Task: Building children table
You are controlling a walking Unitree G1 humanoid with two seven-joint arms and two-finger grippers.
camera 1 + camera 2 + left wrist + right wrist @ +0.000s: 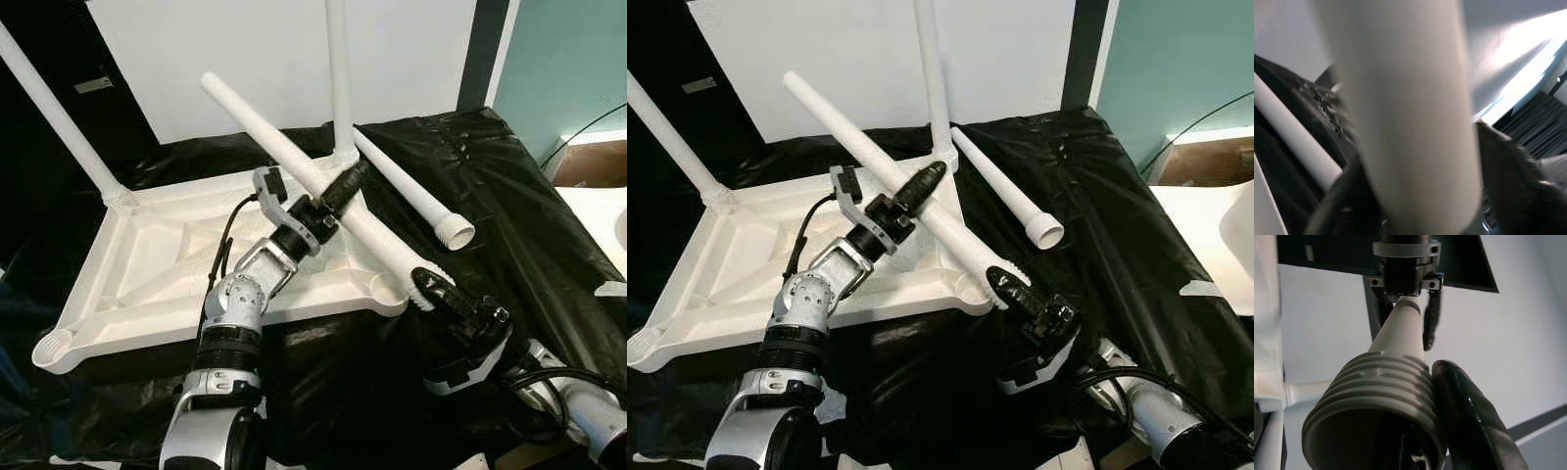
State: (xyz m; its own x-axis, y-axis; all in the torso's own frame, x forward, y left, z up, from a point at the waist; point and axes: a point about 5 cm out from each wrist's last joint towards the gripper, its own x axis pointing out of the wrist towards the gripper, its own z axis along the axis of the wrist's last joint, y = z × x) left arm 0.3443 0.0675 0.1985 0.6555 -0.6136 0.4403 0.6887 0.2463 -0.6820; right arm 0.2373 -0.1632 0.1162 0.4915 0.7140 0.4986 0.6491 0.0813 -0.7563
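Two grippers hold one white leg (294, 157) slanted in the air above the upturned tabletop (157, 264). The left gripper (338, 191) is clenched around the leg's middle; the right gripper (426, 286) is clenched on its ribbed threaded end (1376, 396), just past the tabletop's near right corner (387, 294). The tabletop lies underside up on a black sheet (509, 196), with one leg (54, 113) standing at its far left corner and another (338, 78) at its far right. Its near left corner socket (54, 348) is open. A fourth leg (407, 191) lies loose on the sheet, right of the tabletop, threaded end nearer the robot. A white wall (411, 49) stands behind
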